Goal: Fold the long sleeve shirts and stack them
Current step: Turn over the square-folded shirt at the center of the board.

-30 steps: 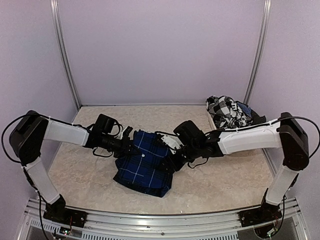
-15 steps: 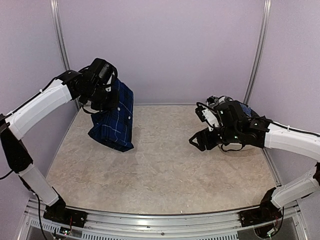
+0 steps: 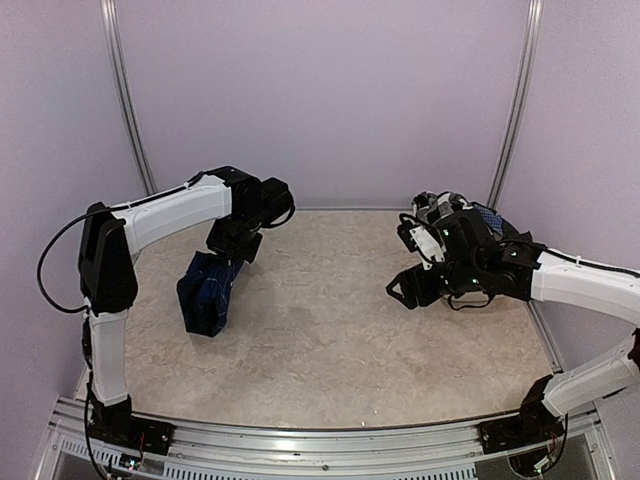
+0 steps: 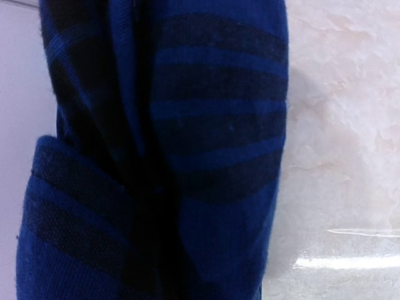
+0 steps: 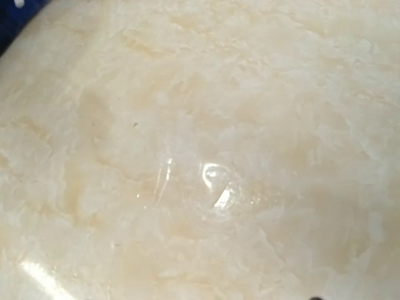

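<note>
The left gripper (image 3: 238, 243) has its jaws closed tight on the top of the blue shirt (image 3: 205, 295). The right gripper (image 3: 405, 288) has its jaws spread wide with nothing between them. Under both lies the pale marbled table (image 3: 330, 350), which fills nearly all of the right wrist view below the open jaws. From the left jaws the blue shirt hangs at a slant, down to the left and toward the arm bases, as a narrow bunched bundle, royal blue with dark bands. Its lower end seems to reach the table on the side of those jaws nearer the arm bases, close to the left wall. In the left wrist view the gathered cloth covers the left two thirds of the picture in vertical folds, with bare table to the right of it, and the fingers themselves are hidden behind the fabric. The black-and-white checked shirt (image 3: 447, 209) lies crumpled in a heap just behind the right jaws, toward the far right corner. It is partly hidden by that gripper's wrist and is well apart from the left jaws. A small patch of blue patterned cloth (image 3: 488, 215) shows at the right edge of that heap; what it belongs to cannot be told. The right jaws hover well above open table, pointing toward the middle, with a broad stretch of table between them and the left jaws.
</note>
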